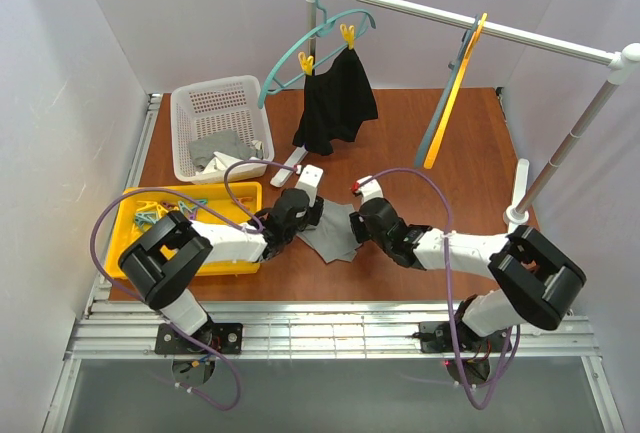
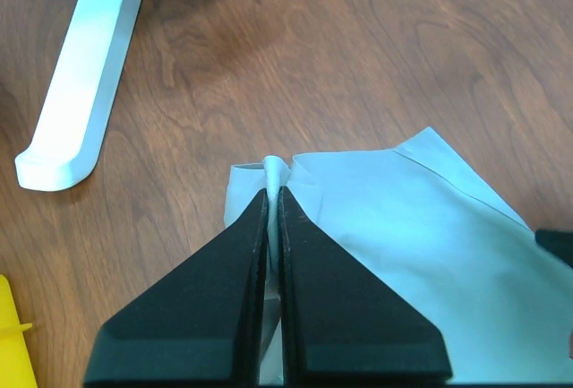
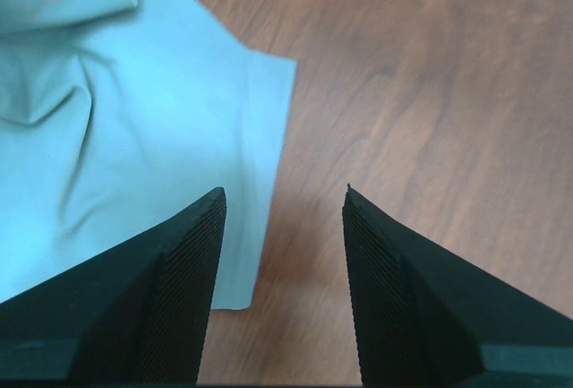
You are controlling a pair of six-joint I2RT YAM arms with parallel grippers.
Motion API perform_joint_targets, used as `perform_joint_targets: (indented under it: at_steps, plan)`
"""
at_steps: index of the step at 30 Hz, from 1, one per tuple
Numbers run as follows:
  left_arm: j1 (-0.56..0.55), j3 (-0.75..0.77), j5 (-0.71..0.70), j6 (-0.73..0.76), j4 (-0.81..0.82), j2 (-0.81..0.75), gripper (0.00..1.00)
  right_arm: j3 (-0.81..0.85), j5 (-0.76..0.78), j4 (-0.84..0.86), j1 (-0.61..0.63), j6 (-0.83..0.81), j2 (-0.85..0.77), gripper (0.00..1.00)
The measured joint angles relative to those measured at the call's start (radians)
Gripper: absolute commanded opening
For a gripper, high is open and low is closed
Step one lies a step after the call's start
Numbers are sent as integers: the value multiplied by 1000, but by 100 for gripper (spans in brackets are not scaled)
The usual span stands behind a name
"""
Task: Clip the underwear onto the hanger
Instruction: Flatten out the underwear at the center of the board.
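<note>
The underwear point(image 1: 330, 240) is a small grey garment lying flat on the wooden table between my two grippers. My left gripper point(image 1: 314, 217) is shut on a pinched fold at the underwear's edge, and the fold point(image 2: 275, 171) pokes out past the fingertips in the left wrist view point(image 2: 274, 194). My right gripper point(image 1: 357, 225) is open and low over the table, its jaws straddling the underwear's edge point(image 3: 260, 173), with one finger point(image 3: 192, 271) over the cloth. The yellow-orange hanger point(image 1: 455, 93) hangs on the rail at the back right, far from both grippers.
A teal hanger point(image 1: 300, 53) with yellow clips holds a black garment point(image 1: 335, 103) on the rail point(image 1: 470, 23). A grey-blue hanger point(image 1: 438, 123) hangs beside the orange one. A white basket point(image 1: 182, 143) and a yellow tray point(image 1: 125, 215) stand at the left. The rack's white foot point(image 2: 85, 83) lies close ahead.
</note>
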Motion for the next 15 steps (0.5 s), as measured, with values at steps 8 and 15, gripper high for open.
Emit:
perform_joint_targets:
  at_steps: [8,15]
  plan:
    - [21,5,17,-14,1,40,4,0,-104,24,-4,15,89,34]
    - [34,5,24,-19,4,39,3,0,-146,38,-4,32,114,5]
